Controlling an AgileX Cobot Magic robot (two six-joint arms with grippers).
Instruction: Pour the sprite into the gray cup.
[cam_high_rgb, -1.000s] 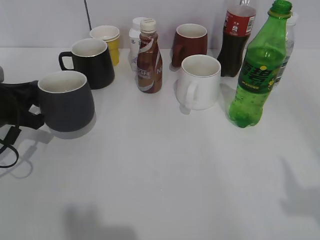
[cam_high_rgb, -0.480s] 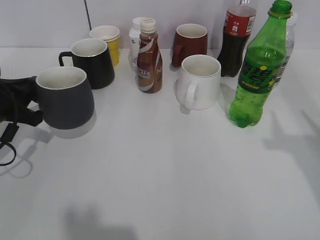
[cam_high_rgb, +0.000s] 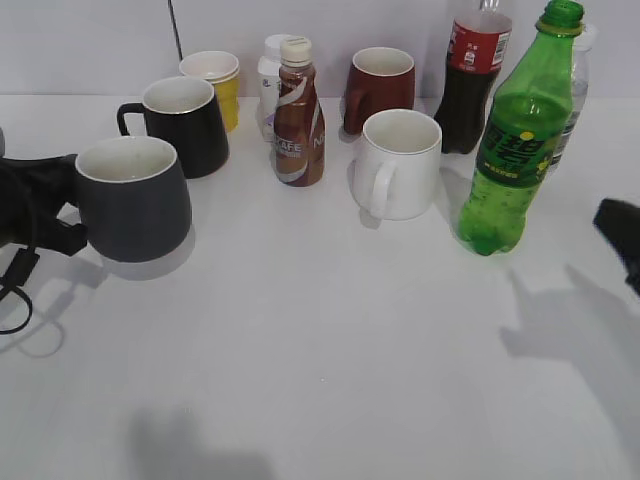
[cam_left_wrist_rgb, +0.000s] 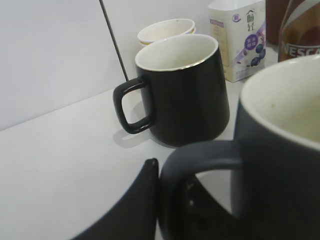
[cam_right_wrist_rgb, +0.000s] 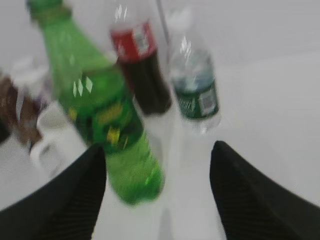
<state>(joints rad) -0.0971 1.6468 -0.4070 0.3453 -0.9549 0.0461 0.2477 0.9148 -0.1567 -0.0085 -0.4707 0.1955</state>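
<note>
The sprite (cam_high_rgb: 516, 140) is a tall green bottle standing at the right of the table; it also shows blurred in the right wrist view (cam_right_wrist_rgb: 107, 115). The gray cup (cam_high_rgb: 135, 200) stands at the left, with a white inside. My left gripper (cam_high_rgb: 62, 215) is shut on the gray cup's handle (cam_left_wrist_rgb: 200, 165); the cup fills the right of the left wrist view (cam_left_wrist_rgb: 280, 150). My right gripper (cam_right_wrist_rgb: 157, 155) is open and empty, a little short of the sprite. Its tip shows at the right edge of the exterior view (cam_high_rgb: 622, 235).
A black mug (cam_high_rgb: 185, 125), a yellow cup (cam_high_rgb: 215, 85), a brown coffee bottle (cam_high_rgb: 298, 115), a white carton (cam_high_rgb: 268, 85), a maroon mug (cam_high_rgb: 382, 88), a white mug (cam_high_rgb: 400, 165), a cola bottle (cam_high_rgb: 472, 75) and a water bottle (cam_right_wrist_rgb: 195, 90) stand along the back.
My right gripper has come into the exterior view at the right edge, and its shadow has slid left toward the sprite. The gray cup has shifted slightly in my left gripper.
</note>
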